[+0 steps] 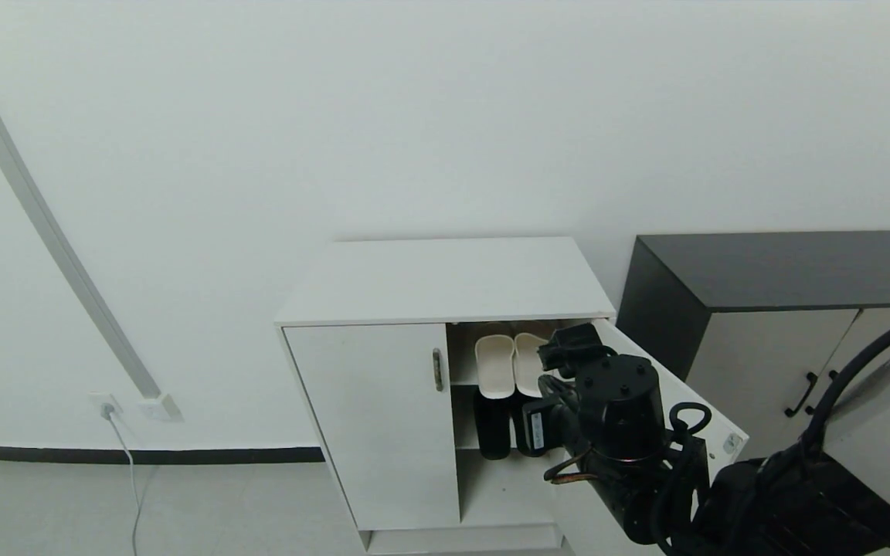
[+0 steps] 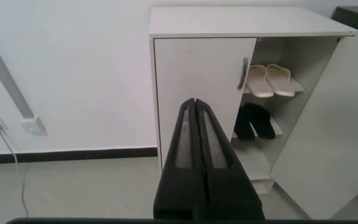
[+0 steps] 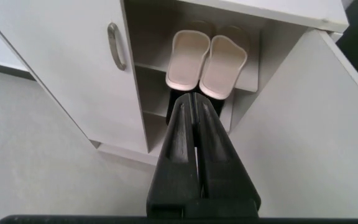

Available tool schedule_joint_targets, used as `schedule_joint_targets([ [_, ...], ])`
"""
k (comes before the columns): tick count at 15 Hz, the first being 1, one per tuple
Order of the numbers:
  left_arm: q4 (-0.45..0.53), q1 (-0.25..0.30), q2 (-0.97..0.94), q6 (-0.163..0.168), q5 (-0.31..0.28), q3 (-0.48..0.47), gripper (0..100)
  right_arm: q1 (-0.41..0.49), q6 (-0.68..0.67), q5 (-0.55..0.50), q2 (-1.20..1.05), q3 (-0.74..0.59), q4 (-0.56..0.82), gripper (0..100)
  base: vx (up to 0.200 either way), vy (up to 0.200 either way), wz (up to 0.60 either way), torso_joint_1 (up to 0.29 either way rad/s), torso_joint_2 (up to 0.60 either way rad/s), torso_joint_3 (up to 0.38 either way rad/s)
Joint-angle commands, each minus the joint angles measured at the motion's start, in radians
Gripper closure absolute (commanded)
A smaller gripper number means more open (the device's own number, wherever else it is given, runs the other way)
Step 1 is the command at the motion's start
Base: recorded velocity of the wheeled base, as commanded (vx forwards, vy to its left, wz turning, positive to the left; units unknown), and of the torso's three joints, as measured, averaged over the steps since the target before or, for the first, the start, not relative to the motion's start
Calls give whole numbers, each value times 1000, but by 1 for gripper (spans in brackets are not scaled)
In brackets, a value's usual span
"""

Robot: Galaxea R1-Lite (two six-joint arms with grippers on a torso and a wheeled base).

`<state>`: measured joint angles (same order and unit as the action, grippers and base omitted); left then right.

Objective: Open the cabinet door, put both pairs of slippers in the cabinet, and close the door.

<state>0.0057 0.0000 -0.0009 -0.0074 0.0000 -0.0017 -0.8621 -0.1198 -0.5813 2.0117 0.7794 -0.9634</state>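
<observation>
White panel door [image 3: 303, 124] hangs open: rigid, light, hinge-swung, so push its outer face near the free edge. White slippers [image 3: 207, 59] sit shelved above black slippers [image 2: 253, 121]. Right gripper [image 3: 194, 99] and left gripper [image 2: 194, 102]: fingers pressed together, holding nothing.

In the head view the cabinet [image 1: 445, 282] is open in its right half at lower centre. The gap is hemmed by the closed left door [image 1: 371, 417] with its handle [image 1: 437, 369], by the open right door [image 2: 328, 118] swung out toward the lower right, and by the right arm [image 1: 619, 417] standing before its right part. Inside, white slippers [image 1: 507, 363] lie above black slippers [image 1: 495, 425], and the bottom compartment [image 1: 499, 486] beneath them has room. The floor [image 1: 205, 502] at lower left lies open save a cable [image 1: 132, 479] trailing down the wall, and a dark cabinet [image 1: 785, 262] stands just behind the swung door.
</observation>
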Motion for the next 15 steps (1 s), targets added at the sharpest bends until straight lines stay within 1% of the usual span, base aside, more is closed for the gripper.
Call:
schedule_joint_targets([
  [1,0,0,1,0,0,0,100,0,0,0,5,-2,-1,100,0,0,0,0,0,0],
  [8,0,0,1,0,0,0,100,0,3,12,5,-11,-1,100,0,0,0,0,0,0],
  [12,0,0,1,0,0,0,100,0,3,12,5,-11,-1,100,0,0,-600,1,-1,1],
  [15,0,0,1,-2,2,0,100,0,3,14,5,-11,-3,100,0,0,0,0,0,0],
])
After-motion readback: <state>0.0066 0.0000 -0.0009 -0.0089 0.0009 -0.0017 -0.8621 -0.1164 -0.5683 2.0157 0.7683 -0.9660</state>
